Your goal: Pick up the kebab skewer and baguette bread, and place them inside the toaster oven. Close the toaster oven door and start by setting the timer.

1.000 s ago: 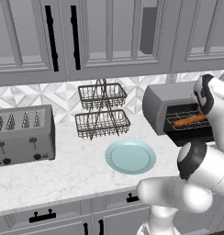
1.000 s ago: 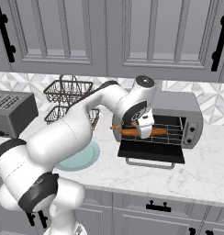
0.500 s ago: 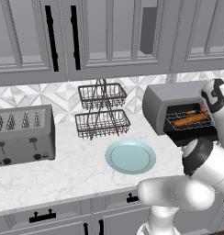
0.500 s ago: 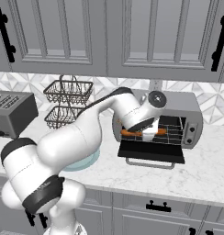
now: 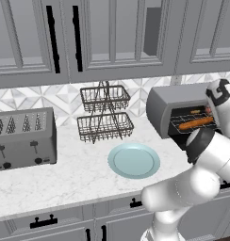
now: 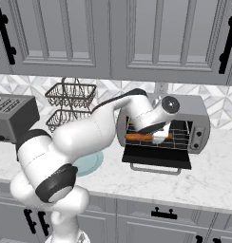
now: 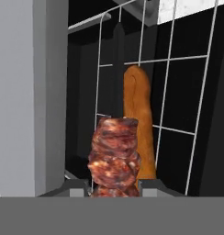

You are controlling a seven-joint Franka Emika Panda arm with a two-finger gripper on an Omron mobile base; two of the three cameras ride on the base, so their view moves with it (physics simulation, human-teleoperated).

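Hand view: the gripper (image 7: 114, 186) pinches the kebab skewer (image 7: 114, 156), red-brown meat chunks on a thin dark stick, inside the grey box-shaped toaster oven (image 6: 194, 113). Just beside it, the long orange-brown baguette (image 7: 139, 124) lies on the wire rack (image 7: 178, 92) above the open door (image 6: 157, 156).

teal plate (image 5: 134, 160), wire basket rack (image 5: 104, 114), slot toaster (image 5: 23, 138)

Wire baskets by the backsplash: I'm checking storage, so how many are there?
2. The upper basket and the lower basket are stacked on one stand, behind the teal plate, between the toaster and the toaster oven.
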